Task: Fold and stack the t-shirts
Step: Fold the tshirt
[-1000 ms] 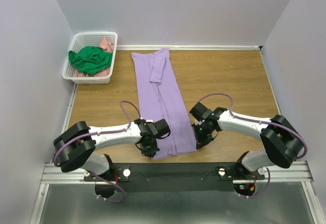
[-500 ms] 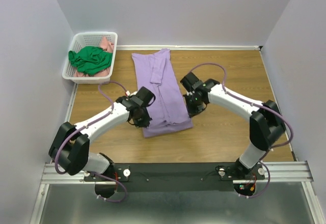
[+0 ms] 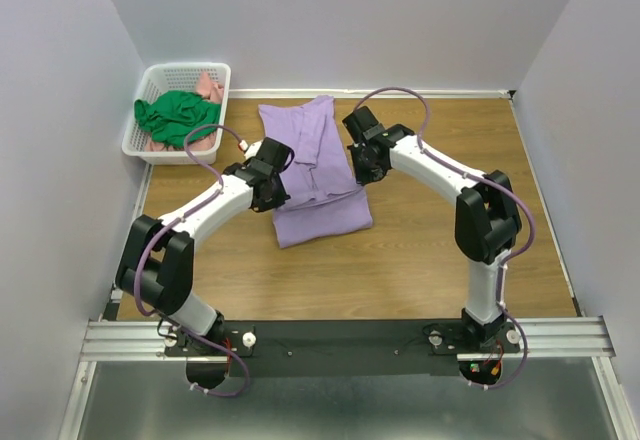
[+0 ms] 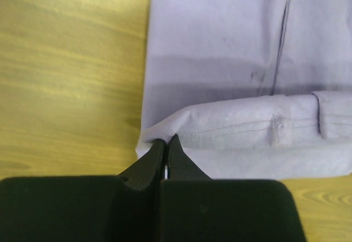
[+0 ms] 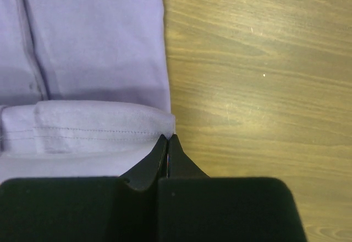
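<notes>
1. Your purple t-shirt [image 3: 322, 210] lies between both grippers, its hemmed edge doubled over the cloth beneath.
2. Only the wrist views show the grip: the left gripper [image 4: 165, 143] and right gripper [image 5: 166, 141] are each pinched closed on a stitched hem corner.
3. Only the top view shows the white lattice basket [image 3: 160, 85], beyond your left gripper.
4. The cloth is soft and matte, on a wood-grain tabletop [image 3: 430, 250].

Overhead; wrist views close on shirt [image 4: 220, 49]

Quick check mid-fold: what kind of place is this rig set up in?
Probably a lab test cell: plain walls box in a wooden table, the arms bolt to a metal rail, and a basket of clothes sits near the purple shirt.
</notes>
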